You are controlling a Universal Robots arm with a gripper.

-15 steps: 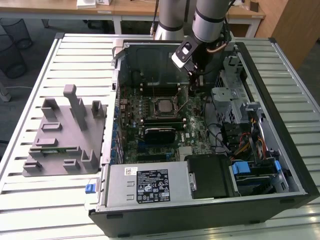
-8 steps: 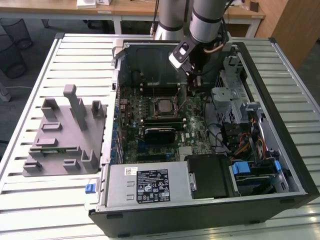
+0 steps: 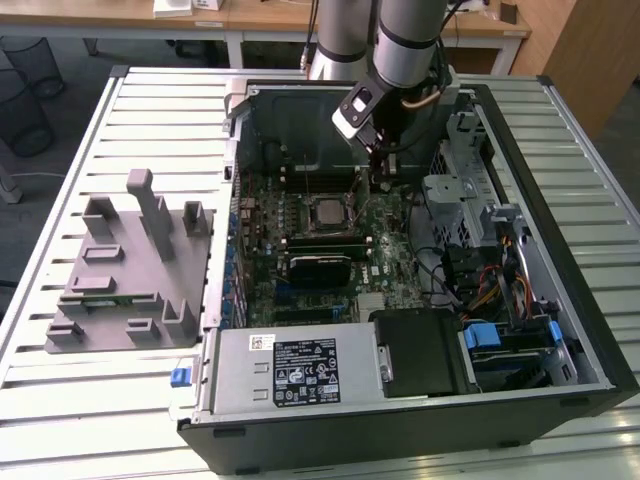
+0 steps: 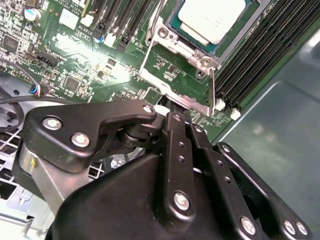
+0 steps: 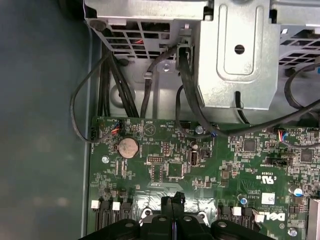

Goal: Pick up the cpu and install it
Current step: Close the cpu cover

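1. Closest to the lens in both wrist views is the claw (image 4: pixel 172 111) (image 5: pixel 173 201): black linkage bars with silver screws, narrowing to two fingertips pressed together, with nothing visible between them.
2. Those tips sit right at the edge of the metal socket frame (image 4: pixel 175 96); I cannot tell whether they touch it.
3. Just past that frame lies the cpu (image 4: pixel 212 17), flat in its socket with its silvery top facing up. It is apart from the claw.
4. Seen from the exterior view, the cpu (image 3: pixel 329 210) lies near the middle of the green motherboard (image 3: pixel 300 260). The claw (image 3: pixel 383 183) hangs just beside it, toward the exterior view's right.
5. Dark memory slots (image 4: pixel 255 65) run alongside the socket.
6. On the first wrist view's part of the board, a round coin cell (image 5: pixel 127 147) lies flat, and black cables (image 5: pixel 85 100) loop from the board up toward a grey metal drive cage (image 5: pixel 235 55).
7. Grey and upright, the arm (image 3: pixel 400 40) comes down into the open computer case (image 3: pixel 590 300), which lies on its side on a slatted desk (image 3: pixel 150 110).
8. Inside the case, a labelled power supply (image 3: pixel 290 370) sits at the near edge.
9. Well apart from the case, on the exterior view's left, a grey moulded fixture (image 3: pixel 120 290) rests on the desk.
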